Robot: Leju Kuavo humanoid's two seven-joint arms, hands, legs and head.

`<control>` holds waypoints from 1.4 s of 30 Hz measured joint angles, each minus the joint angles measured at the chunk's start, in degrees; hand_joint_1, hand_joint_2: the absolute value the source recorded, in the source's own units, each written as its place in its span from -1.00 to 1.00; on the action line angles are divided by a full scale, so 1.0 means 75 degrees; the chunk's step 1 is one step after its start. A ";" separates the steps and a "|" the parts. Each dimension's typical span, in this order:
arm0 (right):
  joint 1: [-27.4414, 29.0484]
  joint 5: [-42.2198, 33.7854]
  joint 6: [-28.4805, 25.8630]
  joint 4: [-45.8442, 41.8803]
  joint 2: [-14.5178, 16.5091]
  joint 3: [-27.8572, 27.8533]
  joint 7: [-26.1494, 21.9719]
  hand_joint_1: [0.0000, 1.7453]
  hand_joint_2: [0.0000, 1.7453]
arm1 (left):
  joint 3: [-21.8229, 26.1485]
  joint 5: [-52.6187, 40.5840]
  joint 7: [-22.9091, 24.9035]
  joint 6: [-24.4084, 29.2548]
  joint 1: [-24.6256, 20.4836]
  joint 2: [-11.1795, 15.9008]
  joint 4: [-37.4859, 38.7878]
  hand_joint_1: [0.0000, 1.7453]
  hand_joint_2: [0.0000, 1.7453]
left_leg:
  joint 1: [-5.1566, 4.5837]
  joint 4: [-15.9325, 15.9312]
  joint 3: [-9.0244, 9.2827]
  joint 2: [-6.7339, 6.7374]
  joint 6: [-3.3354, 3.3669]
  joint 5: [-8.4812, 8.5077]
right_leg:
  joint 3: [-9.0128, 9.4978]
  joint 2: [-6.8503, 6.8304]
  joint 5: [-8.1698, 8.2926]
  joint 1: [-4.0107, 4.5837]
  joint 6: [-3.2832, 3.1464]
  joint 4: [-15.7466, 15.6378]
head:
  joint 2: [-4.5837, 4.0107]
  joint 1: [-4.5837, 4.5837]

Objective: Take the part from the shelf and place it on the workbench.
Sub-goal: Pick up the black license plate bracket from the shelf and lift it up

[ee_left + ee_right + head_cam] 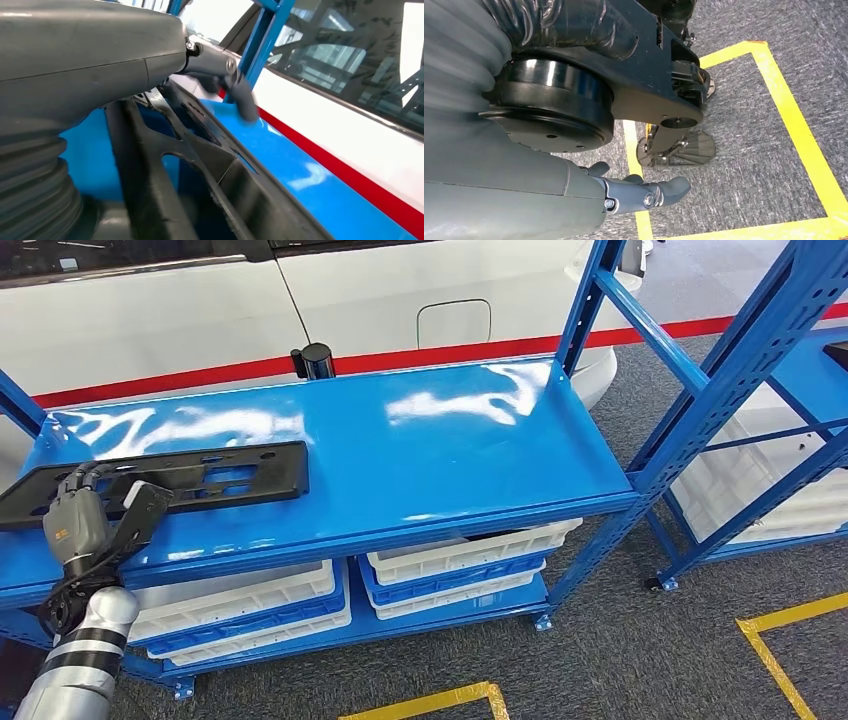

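- Underfoot, grey carpet (640, 660) carries yellow tape lines (790, 616); a white car body with a red stripe (440, 355) stands behind the blue shelf (430, 460).
- White and blue bins (455, 565) fill the lower tier.
- Black part (215, 472) lies flat at the top tier's left end, near the front edge; glossy blue stretches to its right.
- Left hand (95, 512) rests on the part's near edge, fingers over it; whether they grip it, I cannot tell.
- Right hand (644, 192) hangs over the carpet, fingers loosely apart, holding nothing.

One black part (170, 478) is seen at nine o'clock; two stacks of white crates (455, 560), perhaps more, are counted at six o'clock
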 joint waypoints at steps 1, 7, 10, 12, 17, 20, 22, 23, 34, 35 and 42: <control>0.0000 0.0001 0.0000 0.0000 0.0000 0.0000 0.0000 -1.00 1.00 | -0.0001 -0.0017 -0.0028 0.0031 -0.0002 0.0003 0.0025 1.00 1.00 | 0.0000 0.0000 0.0000 0.0000 0.0000 0.0000 | 0.0000 0.0000 0.0000 0.0000 0.0000 0.0000 | 0.0000 0.0000; -0.0002 0.0004 0.0000 0.0000 0.0000 0.0000 -0.0002 -1.00 1.00 | -0.0012 -0.0255 -0.0055 0.0168 -0.0018 0.0015 0.0095 1.00 1.00 | -0.0002 0.0000 -0.0001 0.0000 -0.0001 0.0000 | 0.0000 0.0000 0.0000 -0.0002 0.0000 0.0000 | 0.0000 0.0000; -0.0004 0.0004 0.0000 0.0000 0.0000 0.0000 -0.0014 -1.00 1.00 | -0.0029 -0.0436 -0.0033 0.0273 0.0001 0.0015 0.0101 1.00 1.00 | -0.0002 0.0000 -0.0001 0.0000 -0.0001 0.0000 | -0.0001 0.0001 0.0000 -0.0002 0.0000 0.0000 | 0.0000 0.0000; -0.0006 0.0004 0.0000 0.0000 0.0000 -0.0001 -0.0028 -1.00 1.00 | -0.0045 -0.0527 -0.0062 0.0390 0.0044 0.0014 0.0092 1.00 1.00 | -0.0002 0.0000 -0.0001 0.0000 -0.0001 0.0000 | -0.0002 0.0002 0.0000 -0.0001 0.0000 0.0000 | 0.0000 0.0000; -0.0006 0.0027 0.0000 0.0000 0.0000 -0.0010 -0.0086 -1.00 1.00 | -0.0120 -0.0791 -0.0312 0.0767 0.0277 -0.0003 -0.0079 1.00 1.00 | -0.0001 0.0000 -0.0002 0.0002 -0.0001 0.0000 | -0.0006 0.0002 0.0000 -0.0001 0.0000 0.0000 | 0.0000 0.0000; -0.0007 0.0060 0.0000 0.0000 0.0000 -0.0021 -0.0112 -1.00 1.00 | -0.0195 -0.0938 -0.0451 0.0892 0.0447 -0.0026 -0.0272 1.00 1.00 | -0.0001 0.0000 -0.0006 0.0002 -0.0001 0.0000 | -0.0010 0.0002 0.0000 -0.0001 0.0000 0.0000 | 0.0000 0.0000; -0.0009 0.0085 0.0000 0.0000 0.0000 -0.0025 -0.0121 -1.00 1.00 | -0.0245 -0.1010 -0.0520 0.0917 0.0533 -0.0045 -0.0414 1.00 1.00 | -0.0001 0.0000 -0.0008 0.0002 -0.0001 0.0000 | -0.0012 0.0001 0.0000 -0.0001 0.0000 0.0000 | 0.0000 0.0000; -0.0010 0.0098 0.0000 0.0000 0.0000 -0.0026 -0.0123 -1.00 1.00 | -0.0271 -0.1026 -0.0563 0.0924 0.0570 -0.0056 -0.0488 1.00 1.00 | -0.0001 0.0000 -0.0009 0.0002 -0.0001 0.0000 | -0.0012 0.0001 0.0000 -0.0001 0.0000 0.0000 | 0.0000 0.0000; -0.0022 0.0216 0.0003 0.0000 -0.0006 -0.0058 -0.0131 -1.00 1.00 | -0.0655 -0.1320 -0.1357 0.1076 0.0867 -0.0253 -0.1832 1.00 1.00 | -0.0002 0.0002 -0.0012 0.0002 -0.0001 0.0000 | -0.0019 0.0001 0.0000 -0.0001 0.0000 -0.0001 | 0.0000 0.0000; -0.0026 0.0238 0.0003 0.0000 -0.0007 -0.0069 -0.0131 -1.00 1.00 | -0.0706 -0.1374 -0.1370 0.1079 0.0866 -0.0279 -0.1993 1.00 1.00 | -0.0002 0.0002 -0.0012 0.0002 -0.0001 0.0000 | -0.0019 0.0001 0.0000 -0.0001 0.0000 -0.0001 | 0.0000 0.0000; -0.0035 0.0280 0.0001 0.0000 -0.0009 -0.0169 -0.0131 -1.00 1.00 | -0.1051 -0.1605 -0.1368 0.1081 0.0812 -0.0408 -0.2921 1.00 1.00 | -0.0001 0.0002 -0.0013 0.0003 -0.0001 0.0000 | -0.0021 0.0002 0.0000 -0.0001 0.0000 -0.0001 | 0.0000 0.0000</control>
